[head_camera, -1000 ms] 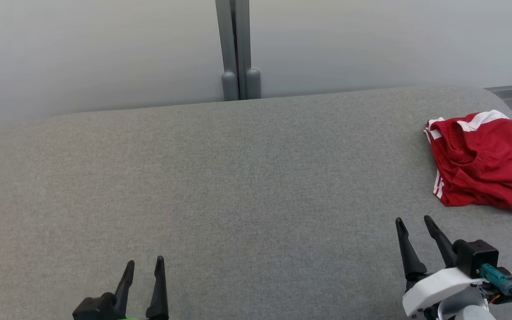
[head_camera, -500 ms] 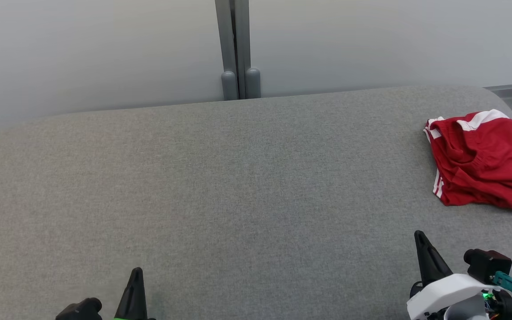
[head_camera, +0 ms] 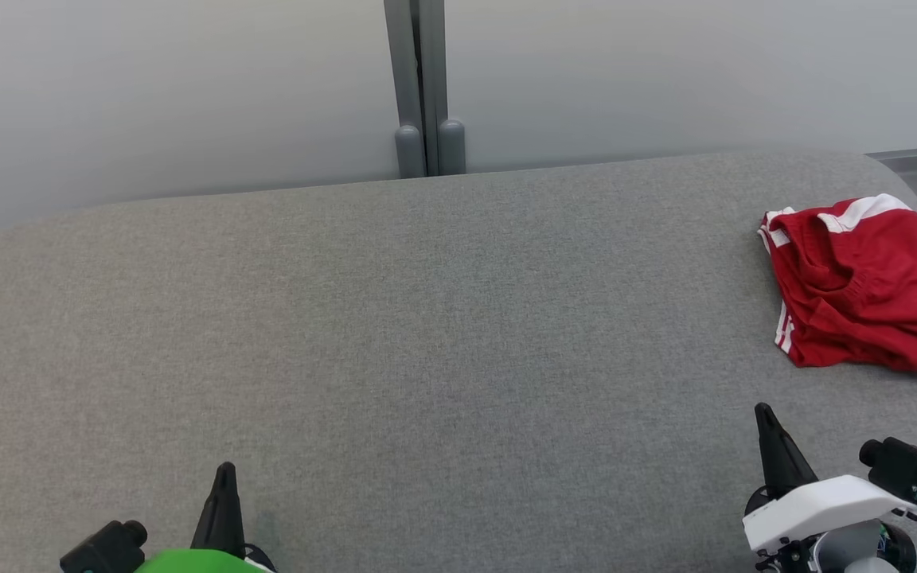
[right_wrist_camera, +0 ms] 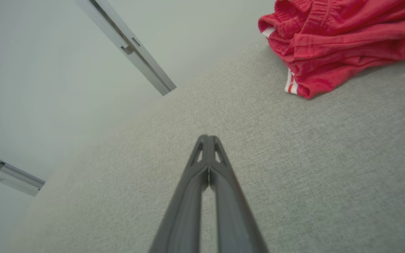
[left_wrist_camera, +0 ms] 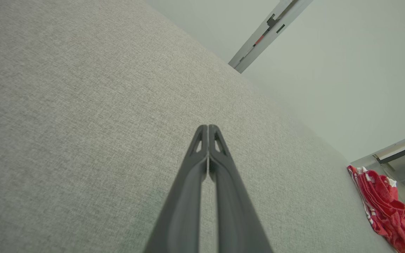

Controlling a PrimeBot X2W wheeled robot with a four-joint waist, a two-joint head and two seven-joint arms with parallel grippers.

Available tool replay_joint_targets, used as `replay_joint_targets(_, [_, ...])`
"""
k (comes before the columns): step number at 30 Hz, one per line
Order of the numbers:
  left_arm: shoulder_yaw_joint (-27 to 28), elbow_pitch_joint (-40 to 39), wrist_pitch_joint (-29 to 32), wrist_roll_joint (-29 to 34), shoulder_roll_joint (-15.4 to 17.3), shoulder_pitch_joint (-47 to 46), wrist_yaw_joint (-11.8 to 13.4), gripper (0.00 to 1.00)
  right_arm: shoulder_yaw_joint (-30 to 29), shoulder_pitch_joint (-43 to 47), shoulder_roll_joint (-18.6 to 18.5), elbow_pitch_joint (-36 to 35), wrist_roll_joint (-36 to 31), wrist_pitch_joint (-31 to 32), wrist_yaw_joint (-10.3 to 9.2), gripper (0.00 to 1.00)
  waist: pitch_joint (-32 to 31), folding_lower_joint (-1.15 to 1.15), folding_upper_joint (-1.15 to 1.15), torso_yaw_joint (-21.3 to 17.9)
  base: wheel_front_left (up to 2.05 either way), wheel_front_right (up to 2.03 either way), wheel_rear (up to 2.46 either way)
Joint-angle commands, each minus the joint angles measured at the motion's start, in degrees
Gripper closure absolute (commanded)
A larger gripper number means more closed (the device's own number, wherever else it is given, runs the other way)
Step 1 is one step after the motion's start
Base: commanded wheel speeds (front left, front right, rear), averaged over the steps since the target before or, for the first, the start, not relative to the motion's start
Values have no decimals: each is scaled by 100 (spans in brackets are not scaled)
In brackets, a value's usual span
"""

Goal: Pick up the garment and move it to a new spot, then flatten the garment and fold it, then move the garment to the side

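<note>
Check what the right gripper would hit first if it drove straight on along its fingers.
Probably the grey padded surface: the shut right gripper points across bare fabric, with the pale wall beyond. The red garment lies off to the right of that line. Depth is unclear; it might skim above.

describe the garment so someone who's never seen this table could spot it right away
Start at the wide grey fabric-covered table. Follow it to its right end, beyond the right gripper, where the garment lies folded. It is the only red thing there, trimmed with white stripes.
</note>
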Motion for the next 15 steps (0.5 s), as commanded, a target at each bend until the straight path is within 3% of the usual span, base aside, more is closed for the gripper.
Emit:
replay_joint_targets(1, [48,-99,45,-194,50,-188,-28,100,-34,-129,-33,-112,213,40,-2,100,1,0,0,-1,0,0,0])
replay_joint_targets(15, [232,-146,322,-1169,64,-356,-61,100,-118,-184,-42,-207,1309,327,-3,100,17,0,0,-10,0,0,0])
